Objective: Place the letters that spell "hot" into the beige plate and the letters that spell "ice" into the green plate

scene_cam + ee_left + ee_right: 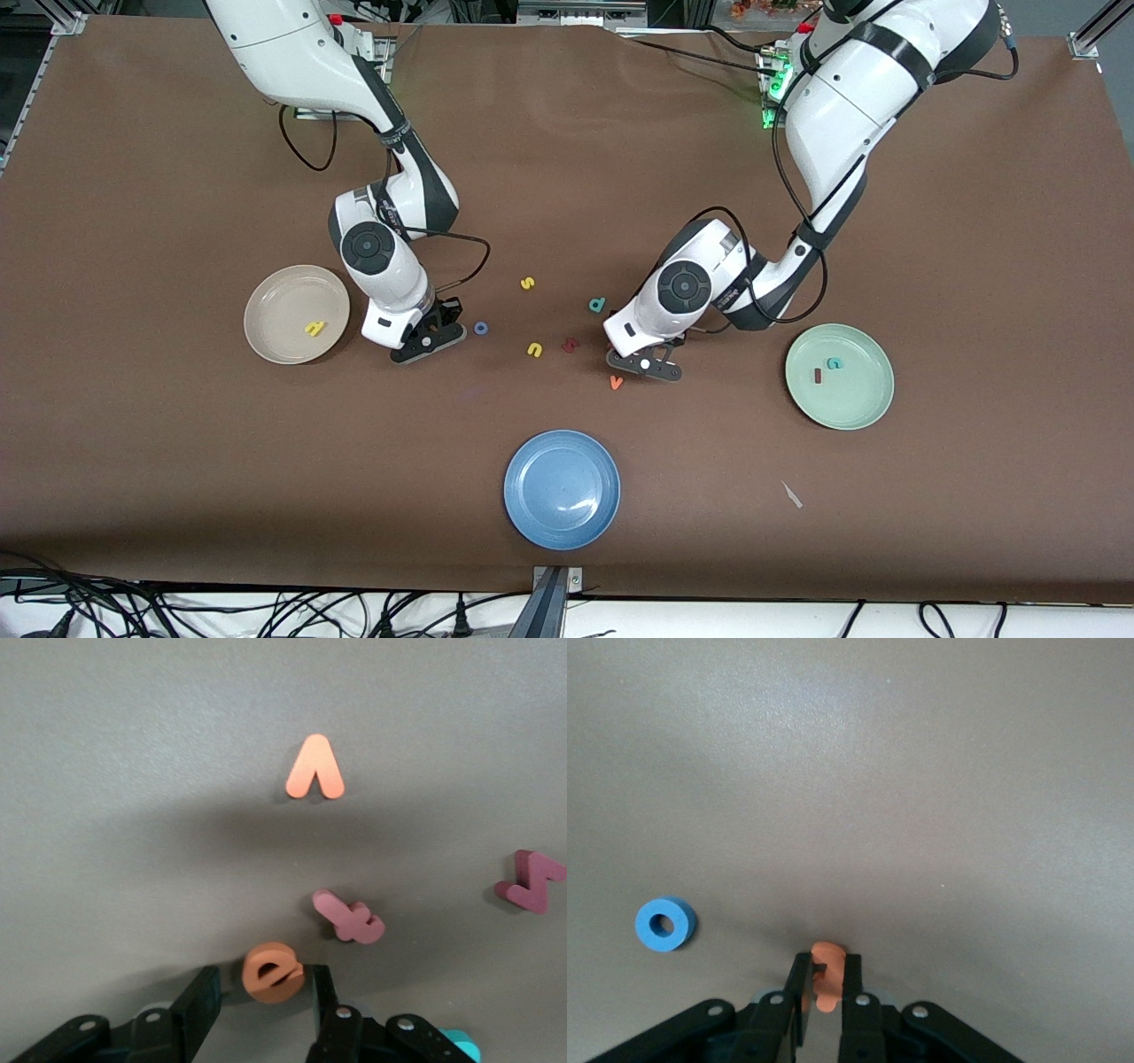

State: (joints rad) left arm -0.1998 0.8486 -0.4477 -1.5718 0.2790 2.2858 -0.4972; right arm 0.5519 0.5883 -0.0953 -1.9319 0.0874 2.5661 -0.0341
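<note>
One orange "e" (pixel 273 971) lying flat, fingers (pixel 202 1003) flanking

This is a robotics lab set up for manipulation trials. Two white Franka arms (pixel 390 221) are bolted along one edge of a bench (pixel 177 443) covered in brown cloth, framed by aluminium rails (pixel 1094 31). Black cables (pixel 266 611) trail along the opposite edge, and a green indicator light (pixel 772 89) glows by one arm's base.
</note>
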